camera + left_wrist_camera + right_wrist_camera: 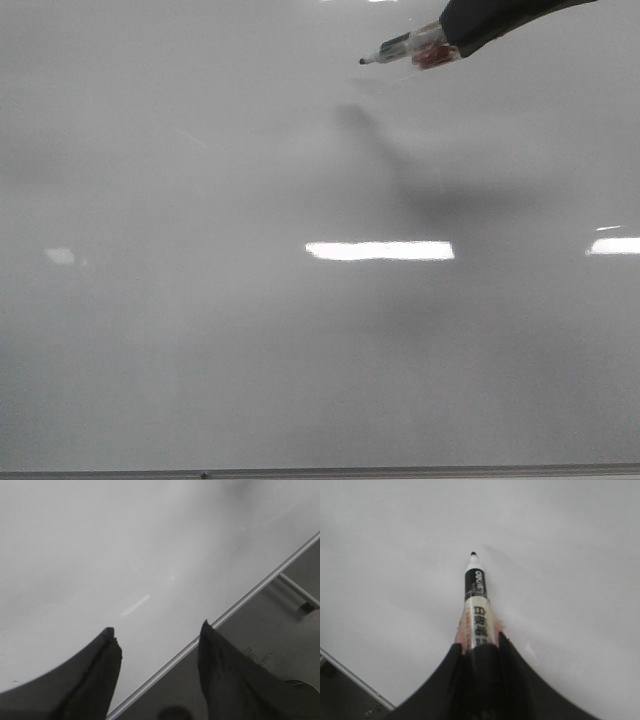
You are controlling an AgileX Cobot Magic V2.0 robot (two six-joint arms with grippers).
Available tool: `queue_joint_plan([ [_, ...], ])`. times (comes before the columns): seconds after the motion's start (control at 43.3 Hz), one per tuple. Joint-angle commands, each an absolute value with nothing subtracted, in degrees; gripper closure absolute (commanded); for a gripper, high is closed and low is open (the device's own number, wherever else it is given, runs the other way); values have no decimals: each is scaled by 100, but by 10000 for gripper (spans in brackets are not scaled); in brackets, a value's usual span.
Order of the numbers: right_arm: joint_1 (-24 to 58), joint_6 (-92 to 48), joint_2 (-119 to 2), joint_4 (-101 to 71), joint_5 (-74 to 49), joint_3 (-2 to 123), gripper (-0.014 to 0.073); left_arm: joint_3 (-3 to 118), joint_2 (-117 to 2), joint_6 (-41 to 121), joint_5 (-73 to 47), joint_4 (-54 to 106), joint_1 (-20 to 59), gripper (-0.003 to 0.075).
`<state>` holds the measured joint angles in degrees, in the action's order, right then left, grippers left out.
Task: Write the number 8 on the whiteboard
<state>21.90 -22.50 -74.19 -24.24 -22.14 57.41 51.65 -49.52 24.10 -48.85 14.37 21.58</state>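
Observation:
The whiteboard [250,330] is a glossy pale grey board that fills the front view; no figure 8 or any ink shows on it. My right gripper [452,42] comes in at the top right, shut on a marker [400,47] with a white and black barrel. Its uncapped black tip points left, above its shadow on the board. In the right wrist view the marker [476,605] sticks out from my right gripper [479,642] over the board [395,555]. My left gripper [157,632] is open and empty over the board [100,545] near its frame.
The board's thin grey frame runs along the front edge [400,470] and shows in the left wrist view [250,597] and the right wrist view [350,677]. Bright light reflections [380,250] lie on the board. Beyond the frame is a dark surface with a metal bar [297,590].

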Motion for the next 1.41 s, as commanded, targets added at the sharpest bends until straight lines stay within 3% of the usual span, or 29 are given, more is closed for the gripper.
queue_joint_plan([
  [0.0,2199,-2286,-7552,-2475,-1717,6146,692,5316,-4932,2343,-4488,1565,2144,366],
  [0.231,2380,-2463,-8289,-2391,-2361,6816,691,5316,-4932,2343,-4488,1662,2144,366],
  [0.392,2089,-2372,-8172,-2251,-2661,6706,691,5316,-4932,2343,-4488,1662,2144,366],
  [0.623,1931,-2356,-7692,-2256,-2473,5842,691,5316,-4932,2343,-4488,1662,2144,366],
  [0.761,2252,-2356,-7834,-2269,-2018,5489,691,5316,-4932,2343,-4488,1670,2144,366],
  [0.946,2579,-2252,-8073,-2274,-1424,5762,691,5316,-4932,2343,-4498,1670,2144,366],
  [1.2,2023,-2246,-7828,-2274,-1795,6288,691,5316,-4932,2343,-4498,1670,2144,366],
  [1.384,2244,-2246,-7820,-2274,-1879,6476,691,5316,-4932,2343,-4498,1670,2144,366],
])
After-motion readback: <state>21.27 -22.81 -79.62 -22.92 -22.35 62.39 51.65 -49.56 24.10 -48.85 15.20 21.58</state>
